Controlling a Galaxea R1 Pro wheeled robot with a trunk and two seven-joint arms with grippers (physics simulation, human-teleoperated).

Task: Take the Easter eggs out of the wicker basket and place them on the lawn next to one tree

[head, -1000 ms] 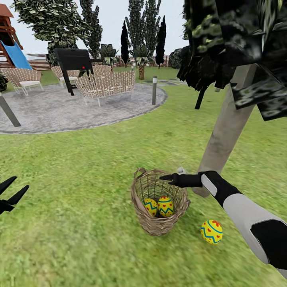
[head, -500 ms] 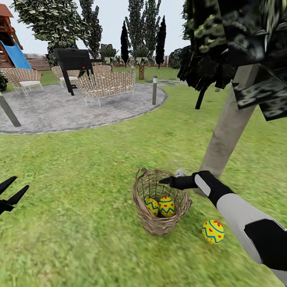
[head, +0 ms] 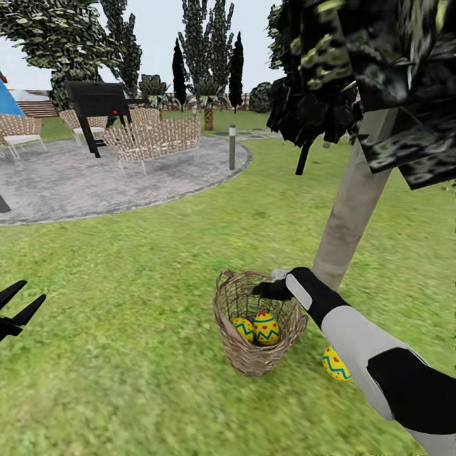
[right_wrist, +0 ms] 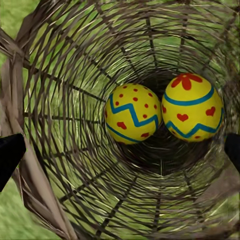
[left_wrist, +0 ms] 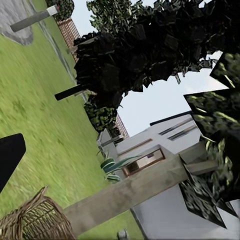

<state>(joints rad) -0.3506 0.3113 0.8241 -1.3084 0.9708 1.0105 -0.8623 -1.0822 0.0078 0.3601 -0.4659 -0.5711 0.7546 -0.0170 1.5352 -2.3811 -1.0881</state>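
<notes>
The step in hand looks like the fetching of the second egg: one Easter egg [head: 334, 364] already lies on the lawn [head: 145, 253] just beside the wicker basket [head: 253, 354], on the basket's tree side and near the foot of the tree trunk [head: 351, 209], partly hidden by the right forearm. Two Easter eggs remain in the bottom of the basket, touching each other: one with small red dots [right_wrist: 133, 120] and one with a red flower mark and hearts [right_wrist: 194, 107].

The right gripper [head: 266, 291] hangs over the basket's far rim, pointing down into the opening. In the right wrist view its two dark fingertips [right_wrist: 10, 155] stand wide apart, with both eggs lying deep between them, so its jaws are apart and hold nothing. The left gripper [head: 19, 310] idles well away from the basket over bare grass, its fingers spread and empty.

The next move, as I judge it, calls for lowering the right gripper straight down the basket's tapering inside, centring on one egg alone, and closing gently. The wicker wall is close on all sides and the eggs touch, so a wide approach could nudge the neighbour or catch the weave. The egg should then go on the grass next to the same trunk as the first.
</notes>
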